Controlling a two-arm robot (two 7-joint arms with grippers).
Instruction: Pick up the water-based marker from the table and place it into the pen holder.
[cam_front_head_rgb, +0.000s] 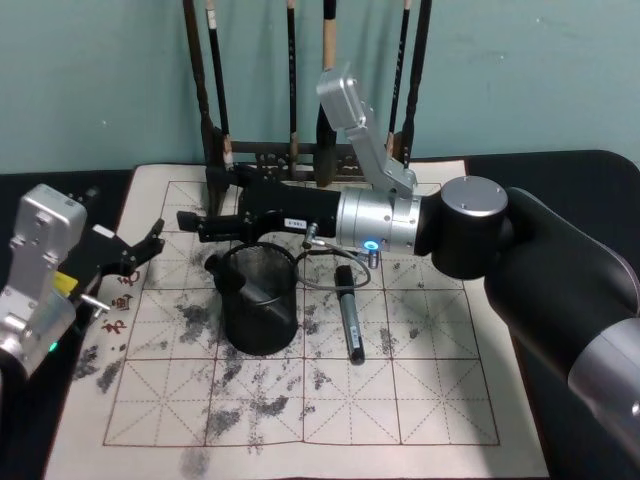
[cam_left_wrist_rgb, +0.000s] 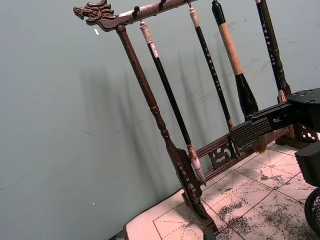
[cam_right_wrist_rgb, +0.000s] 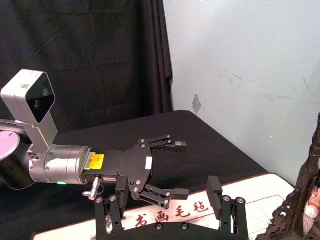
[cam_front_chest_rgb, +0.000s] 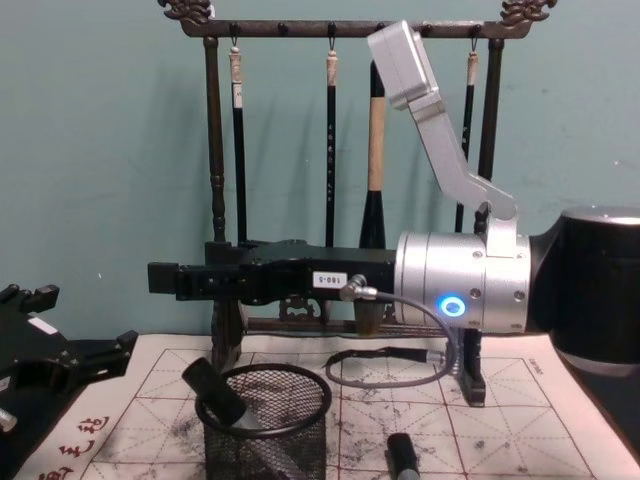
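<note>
— Where's the marker?
— In the pen holder (cam_front_head_rgb: 262, 325). The marker (cam_front_chest_rgb: 221, 395) leans against the cup's left rim. Its dark end pokes up over the edge and the rest is down inside the mesh.
— And the right gripper?
— The right gripper (cam_front_head_rgb: 197, 224) hangs level above the holder, with the arm reaching in from the right. Its fingertips point left, just past the cup's left side. The fingers are spread wide with nothing between them, clear of both marker and rim.
— The left one?
— The left gripper (cam_front_head_rgb: 146, 250) sits at the mat's left edge, fingers splayed apart and empty, aimed toward the right.
— What else is there?
— A white calligraphy mat (cam_front_head_rgb: 440, 400), ink-blotched and lined with a red grid, lies on the dark table (cam_front_head_rgb: 585, 165) and carries the holder. A dark pen (cam_front_head_rgb: 350, 318) lies flat on the mat to the right of the cup, running near to far, not touching it. At the far edge stands the wooden brush rack (cam_front_chest_rgb: 212, 150), with brushes (cam_front_chest_rgb: 331, 160) hanging from its top bar.
</note>
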